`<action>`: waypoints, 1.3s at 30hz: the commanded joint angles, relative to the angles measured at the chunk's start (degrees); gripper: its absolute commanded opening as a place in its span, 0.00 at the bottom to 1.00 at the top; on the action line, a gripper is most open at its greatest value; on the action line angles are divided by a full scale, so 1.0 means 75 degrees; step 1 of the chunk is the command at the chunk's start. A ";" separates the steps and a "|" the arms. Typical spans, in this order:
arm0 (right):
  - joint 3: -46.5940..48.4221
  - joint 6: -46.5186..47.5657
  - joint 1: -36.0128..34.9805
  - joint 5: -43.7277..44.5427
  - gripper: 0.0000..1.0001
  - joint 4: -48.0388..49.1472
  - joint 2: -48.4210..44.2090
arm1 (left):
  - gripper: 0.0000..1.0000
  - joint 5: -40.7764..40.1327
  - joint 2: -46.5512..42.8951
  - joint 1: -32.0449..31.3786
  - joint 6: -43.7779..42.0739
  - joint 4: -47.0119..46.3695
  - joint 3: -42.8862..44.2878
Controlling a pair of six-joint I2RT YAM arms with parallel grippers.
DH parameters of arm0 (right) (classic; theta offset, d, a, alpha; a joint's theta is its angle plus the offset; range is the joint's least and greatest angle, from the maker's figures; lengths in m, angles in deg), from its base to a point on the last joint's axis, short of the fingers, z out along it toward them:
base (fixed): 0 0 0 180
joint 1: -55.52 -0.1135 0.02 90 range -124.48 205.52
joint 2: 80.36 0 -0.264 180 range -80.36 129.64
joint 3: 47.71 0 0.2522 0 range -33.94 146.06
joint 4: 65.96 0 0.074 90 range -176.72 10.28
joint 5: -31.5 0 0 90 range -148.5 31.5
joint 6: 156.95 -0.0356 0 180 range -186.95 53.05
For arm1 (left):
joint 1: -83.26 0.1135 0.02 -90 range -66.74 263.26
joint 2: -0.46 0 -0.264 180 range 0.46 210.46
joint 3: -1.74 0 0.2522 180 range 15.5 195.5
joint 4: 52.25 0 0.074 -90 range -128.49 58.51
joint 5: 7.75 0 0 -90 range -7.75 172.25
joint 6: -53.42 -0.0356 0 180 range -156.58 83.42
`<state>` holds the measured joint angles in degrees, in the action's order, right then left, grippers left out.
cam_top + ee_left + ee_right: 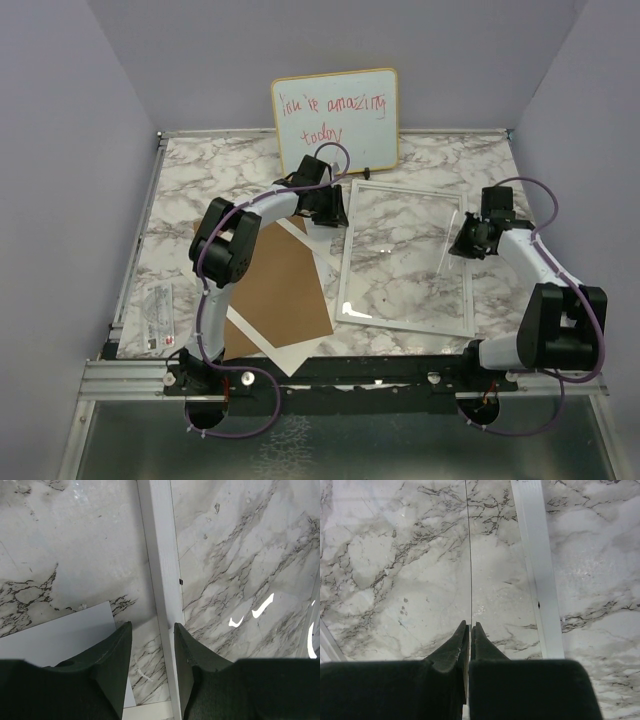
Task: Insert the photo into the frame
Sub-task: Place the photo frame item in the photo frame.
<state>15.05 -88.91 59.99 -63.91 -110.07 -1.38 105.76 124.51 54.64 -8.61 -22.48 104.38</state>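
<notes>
frame (405, 322) | thin white rim, flat, right of centre | clear pane (470, 555) tilted up on edge

Soft, even light (white glare streaks within the frame (162, 555))

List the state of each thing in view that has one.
frame: flat on table
clear pane: one edge pinched and lifted
left gripper: open, over frame rim
right gripper: shut on clear pane
brown backing board: flat on white mat
whiteboard: propped upright, written on
</notes>
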 commanded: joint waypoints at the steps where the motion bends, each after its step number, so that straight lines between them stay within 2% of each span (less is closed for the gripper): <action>1: -0.0192 0.0126 0.0015 -0.0095 0.01 0.0237 0.0136 | 0.40 -0.0090 0.0206 -0.0051 -0.0160 0.0111 0.0196; 9: -0.0167 0.0257 0.0014 0.0480 0.01 0.0059 0.0229 | 0.40 -0.0090 0.0242 -0.0051 -0.0178 0.0131 0.0184; 26: -0.0347 0.0054 0.0023 0.0691 0.01 -0.0002 0.0080 | 0.36 -0.0070 0.0356 -0.0057 -0.0177 0.0178 0.0165; 39: -0.0310 0.0572 0.0018 -0.0984 0.05 0.0411 0.0376 | 0.36 0.0069 0.0409 -0.0051 -0.0178 0.0188 0.0158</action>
<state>13.32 -86.42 60.17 -65.07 -107.91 0.23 105.80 125.21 54.64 -9.01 -22.44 105.08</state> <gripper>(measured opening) 0.041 0.362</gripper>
